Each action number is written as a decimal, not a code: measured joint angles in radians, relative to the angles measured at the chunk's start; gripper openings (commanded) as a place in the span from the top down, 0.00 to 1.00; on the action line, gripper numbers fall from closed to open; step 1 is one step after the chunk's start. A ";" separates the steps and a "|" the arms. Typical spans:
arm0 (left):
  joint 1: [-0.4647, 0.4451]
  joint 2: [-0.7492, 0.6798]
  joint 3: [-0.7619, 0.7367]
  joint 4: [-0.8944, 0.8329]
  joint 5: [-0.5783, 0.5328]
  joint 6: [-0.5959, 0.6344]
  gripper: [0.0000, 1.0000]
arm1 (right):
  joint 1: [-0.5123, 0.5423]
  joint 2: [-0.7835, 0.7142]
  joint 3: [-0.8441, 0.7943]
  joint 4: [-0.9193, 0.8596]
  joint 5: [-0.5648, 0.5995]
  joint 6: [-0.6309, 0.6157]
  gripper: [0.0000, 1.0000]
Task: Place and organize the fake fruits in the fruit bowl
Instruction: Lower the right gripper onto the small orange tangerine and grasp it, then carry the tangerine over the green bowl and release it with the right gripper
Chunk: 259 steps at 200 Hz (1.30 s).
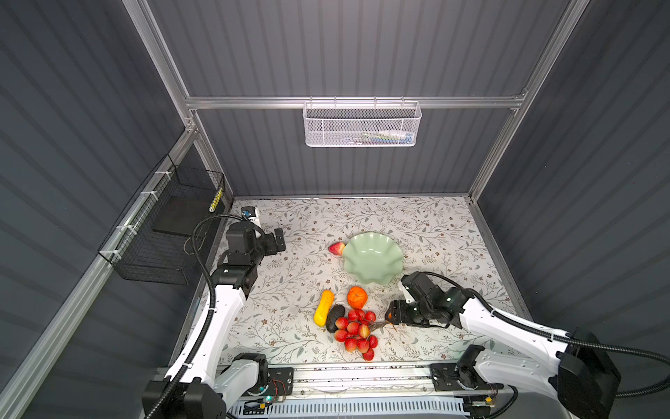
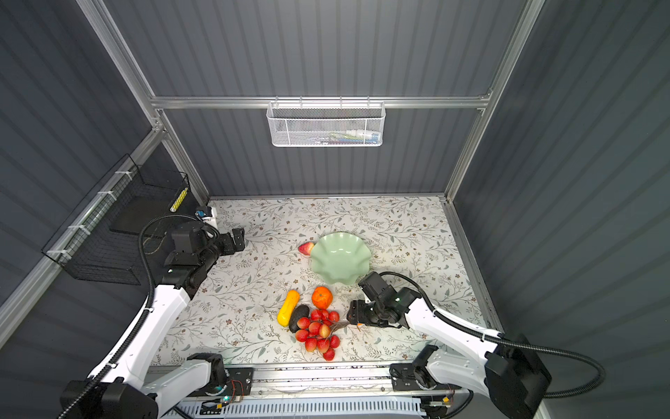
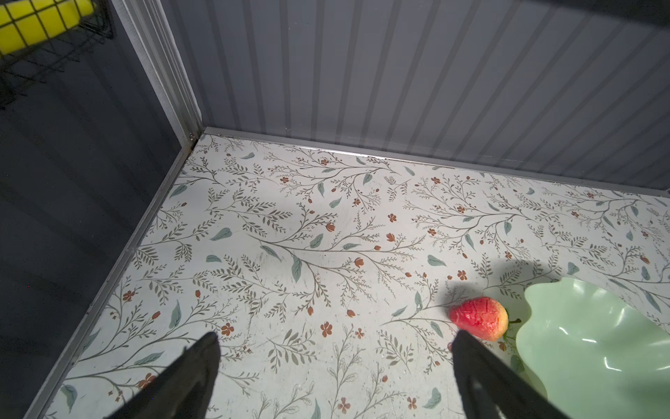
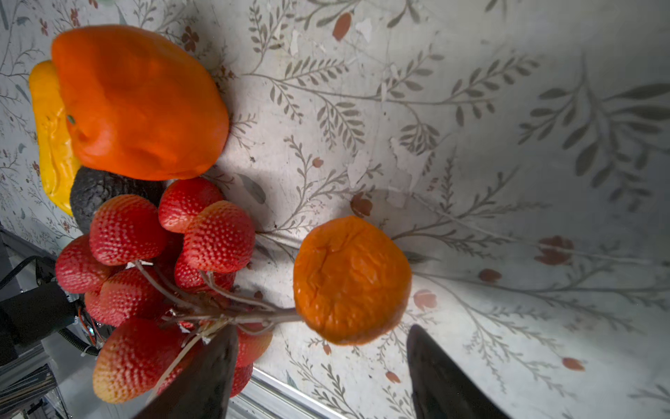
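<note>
The mint-green fruit bowl [image 1: 373,259] [image 2: 340,259] stands mid-table with nothing in it. A red strawberry [image 1: 336,248] [image 3: 478,319] lies against its left rim. Nearer the front lie a large orange [image 1: 357,297] [image 4: 137,105], a long yellow fruit [image 1: 323,307], a dark avocado [image 1: 335,317] and a bunch of red-yellow cherries [image 1: 357,333] [image 4: 152,261]. My right gripper [image 1: 391,313] [image 4: 321,335] is low at the bunch's stem end. It is open, with the small orange [image 4: 351,279] just ahead of its fingertips. My left gripper [image 1: 279,239] [image 3: 336,339] hangs open and holds nothing, left of the strawberry.
A white mesh basket [image 1: 360,125] hangs on the back rail. A black wire basket [image 1: 163,232] is fixed to the left wall. The metal front rail [image 1: 362,373] runs just below the cherries. Bare patterned table [image 1: 435,232] lies behind and right of the bowl.
</note>
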 measured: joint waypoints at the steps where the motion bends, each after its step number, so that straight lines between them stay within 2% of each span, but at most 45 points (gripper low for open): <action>1: 0.000 0.000 0.000 0.000 0.000 0.000 0.00 | 0.000 0.002 0.000 0.000 0.000 0.000 0.31; 53: 0.000 -0.002 -0.002 -0.004 0.000 0.000 0.00 | 0.001 0.140 0.028 0.021 0.019 -0.014 0.38; 99: 0.000 -0.002 -0.002 -0.012 0.000 0.000 0.00 | 0.001 0.190 0.059 0.035 0.042 -0.044 0.59; 118: 0.000 -0.002 -0.002 -0.011 0.003 0.000 0.00 | 0.001 0.180 0.059 0.031 0.066 -0.048 0.63; 139: 0.000 -0.002 -0.002 -0.012 0.007 0.000 0.00 | -0.006 0.127 0.057 0.003 0.120 -0.057 0.65; 171: 0.000 -0.002 -0.002 -0.012 0.011 0.000 0.00 | -0.066 -0.081 0.056 -0.093 0.228 -0.087 0.67; 189: 0.000 -0.002 -0.002 -0.013 0.019 0.000 0.00 | -0.074 -0.195 0.100 -0.124 0.294 -0.118 0.67; 201: 0.000 -0.002 -0.002 -0.015 0.029 0.000 0.00 | -0.074 -0.207 0.150 -0.112 0.328 -0.140 0.66; 222: 0.000 0.000 -0.002 -0.018 0.042 0.000 0.00 | -0.076 -0.097 0.270 -0.051 0.375 -0.190 0.65; 259: 0.000 0.005 -0.002 -0.036 0.045 0.000 0.00 | -0.080 0.265 0.460 0.085 0.384 -0.285 0.65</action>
